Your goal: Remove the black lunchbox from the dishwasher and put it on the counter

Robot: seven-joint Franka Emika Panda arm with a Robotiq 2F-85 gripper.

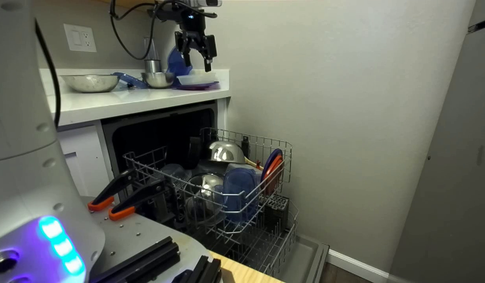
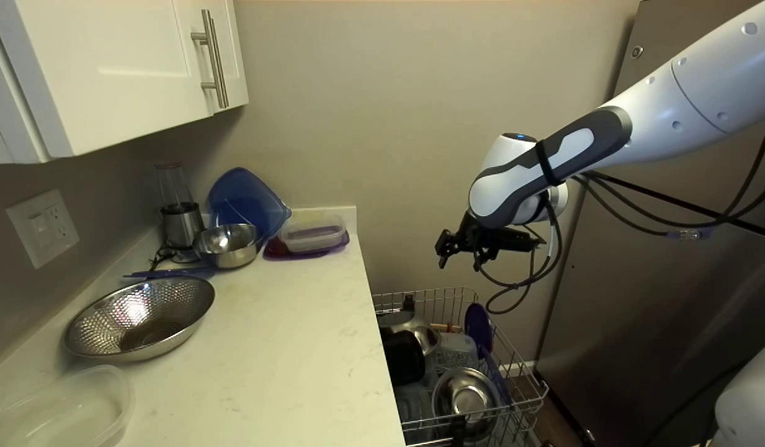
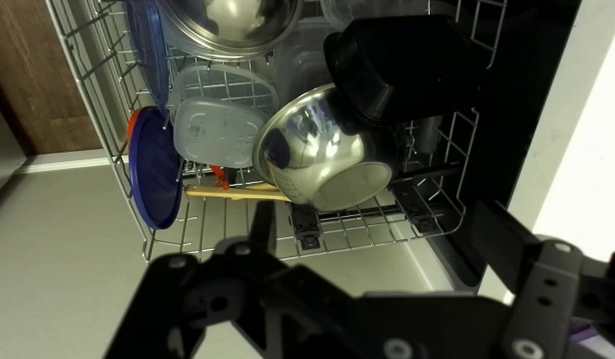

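Lunchbox [image 3: 412, 70] tipped on its side, mouth facing away from the surface's [image 2: 308, 347] front edge, long axis unclear! Tool [image 1: 198, 67] released, gaping wide!

The claw [image 3: 378, 227] gapes across the bottom of the frame; at upper right the black lunchbox [image 3: 417, 70] overlaps the tipped steel bowl [image 3: 322, 149]; a dark-blue lid [image 3: 155, 169] stands at left.

In an exterior view the dishwasher [image 1: 163, 131] is nearly black inside, while blue indicator lights [image 1: 63, 247] burn white. In the wrist view the counter [image 3: 591, 144] is overexposed, glare spots the steel mixing bowl [image 3: 327, 152], the black lunchbox [image 3: 414, 70] loses detail, and the gripper [image 3: 375, 214] is out of focus.
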